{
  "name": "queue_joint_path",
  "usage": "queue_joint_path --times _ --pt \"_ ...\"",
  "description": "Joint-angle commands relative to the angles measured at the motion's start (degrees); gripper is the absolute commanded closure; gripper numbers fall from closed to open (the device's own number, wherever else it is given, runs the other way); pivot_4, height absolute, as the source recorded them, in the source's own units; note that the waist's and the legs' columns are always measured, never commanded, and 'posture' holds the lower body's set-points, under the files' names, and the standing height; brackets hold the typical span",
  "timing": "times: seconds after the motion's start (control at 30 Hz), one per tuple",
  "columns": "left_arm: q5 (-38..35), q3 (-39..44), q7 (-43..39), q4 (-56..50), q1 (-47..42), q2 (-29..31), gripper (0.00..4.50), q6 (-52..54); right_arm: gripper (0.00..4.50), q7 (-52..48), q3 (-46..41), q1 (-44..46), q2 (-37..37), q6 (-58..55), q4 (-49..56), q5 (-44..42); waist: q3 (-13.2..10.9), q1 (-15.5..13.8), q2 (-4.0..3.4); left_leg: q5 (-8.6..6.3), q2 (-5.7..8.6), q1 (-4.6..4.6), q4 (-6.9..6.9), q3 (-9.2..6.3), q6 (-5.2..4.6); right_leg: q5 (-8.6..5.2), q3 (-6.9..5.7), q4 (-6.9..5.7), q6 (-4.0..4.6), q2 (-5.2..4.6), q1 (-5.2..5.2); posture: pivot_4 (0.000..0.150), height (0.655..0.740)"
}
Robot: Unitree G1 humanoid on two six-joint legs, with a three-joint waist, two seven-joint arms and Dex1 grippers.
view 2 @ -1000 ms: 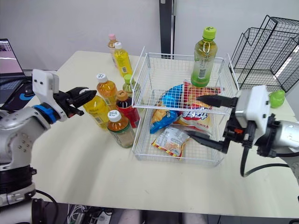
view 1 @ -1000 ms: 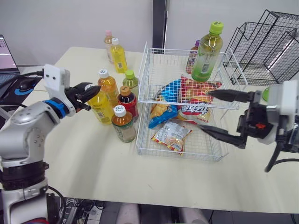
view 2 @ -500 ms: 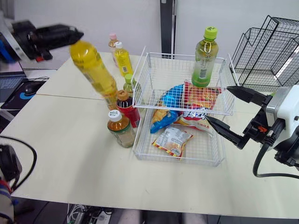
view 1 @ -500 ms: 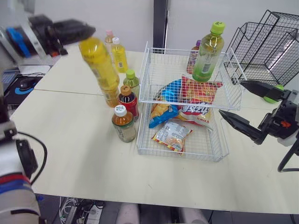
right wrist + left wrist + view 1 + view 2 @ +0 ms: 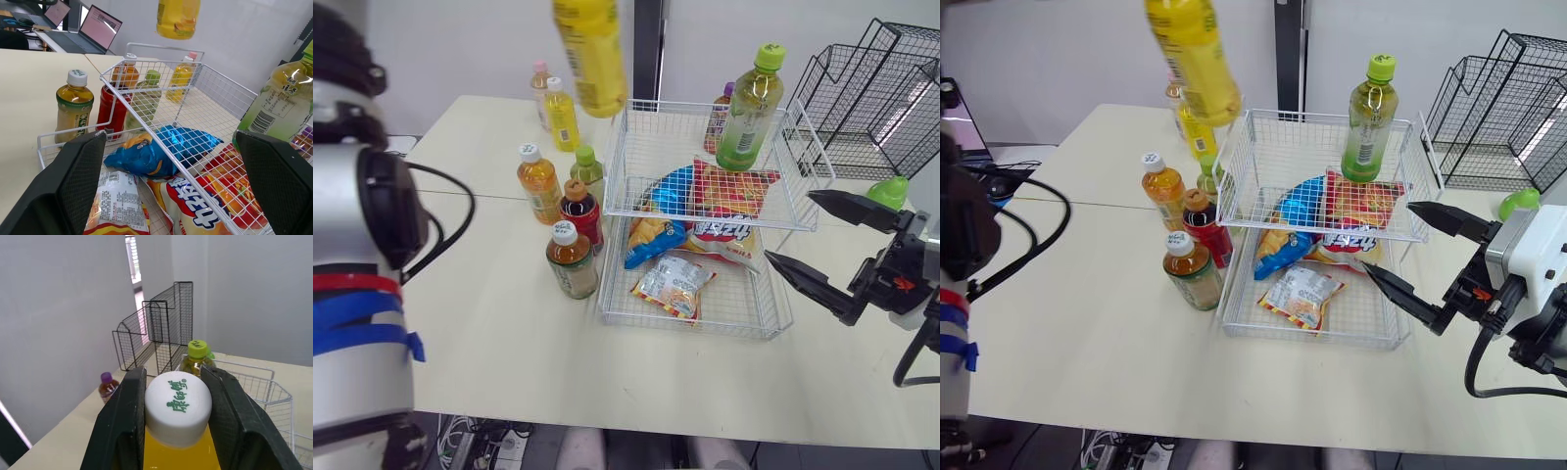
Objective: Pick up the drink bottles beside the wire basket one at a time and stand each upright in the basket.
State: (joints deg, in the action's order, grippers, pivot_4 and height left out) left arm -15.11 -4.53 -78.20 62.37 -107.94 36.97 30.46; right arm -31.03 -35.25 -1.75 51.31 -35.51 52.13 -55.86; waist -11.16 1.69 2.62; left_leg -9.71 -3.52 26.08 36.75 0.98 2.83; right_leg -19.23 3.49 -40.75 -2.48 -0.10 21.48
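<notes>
Over the basket's 11 o'clock corner, left gripper (image 5: 175, 377): both fingers clamped on the white cap of the yellow bottle (image 5: 590, 54).
Yellow bottle: hangs high, base down and slightly tilted, with its base near the far-left rim of the wire basket (image 5: 700, 104); it touches nothing but the fingers.
Wire basket: a green-capped bottle (image 5: 747, 108) stands upright at its 1 o'clock corner. Snack bags (image 5: 729, 191) cover the middle and the 6 o'clock end. The mesh is bare from 11 to 12 o'clock.
Right gripper (image 5: 791, 227): fingers wide apart and empty, at 4 o'clock of the basket, beside its wall.
Bottle cluster (image 5: 570, 211): four upright at 9 o'clock of the basket; a far pair (image 5: 562, 116) stands at 10 o'clock.
Step in hand (judged): carrying over the rim, then setting down; the task looks early.
Doing it well (judged): bring the base over the bare mesh, clear of the green-capped bottle and off the bags, which would give poor footing. Square the bottle to plumb, lower it slowly, and part the fingers only once the base sits on the wire.
</notes>
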Motion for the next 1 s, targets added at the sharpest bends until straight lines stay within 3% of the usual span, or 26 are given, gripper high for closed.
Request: queue_joint_path --times 0.03,0.4,1.0 --pt "0.8 2.2 0.1 1.7 -2.5 -3.0 3.16 -4.5 0.00 0.7 -2.2 -0.1 0.3 1.4 1.1 -1.0 0.0 0.1 0.00 0.00 0.00 0.00 -0.01 -0.01 0.00 0.00 0.00 0.00 0.00 0.01 0.01 0.150 0.7268" --pt "3.3 4.8 5.7 6.5 1.3 -13.1 3.16 -12.1 0.00 4.1 -7.1 -1.9 0.8 1.1 2.5 -4.6 0.0 0.2 -0.03 0.00 0.00 0.13 -0.04 0.09 0.01 0.09 0.09 -0.08 0.16 0.03 0.22 0.150 0.7268" --pt "8.6 6.3 17.0 11.0 3.7 -21.4 3.16 -19.7 0.00 6.2 -12.4 -5.4 2.9 1.4 3.3 -8.9 0.0 0.1 -0.03 0.01 0.06 0.15 -0.01 0.09 0.01 0.11 0.11 -0.11 0.18 0.02 0.21 0.150 0.7268"
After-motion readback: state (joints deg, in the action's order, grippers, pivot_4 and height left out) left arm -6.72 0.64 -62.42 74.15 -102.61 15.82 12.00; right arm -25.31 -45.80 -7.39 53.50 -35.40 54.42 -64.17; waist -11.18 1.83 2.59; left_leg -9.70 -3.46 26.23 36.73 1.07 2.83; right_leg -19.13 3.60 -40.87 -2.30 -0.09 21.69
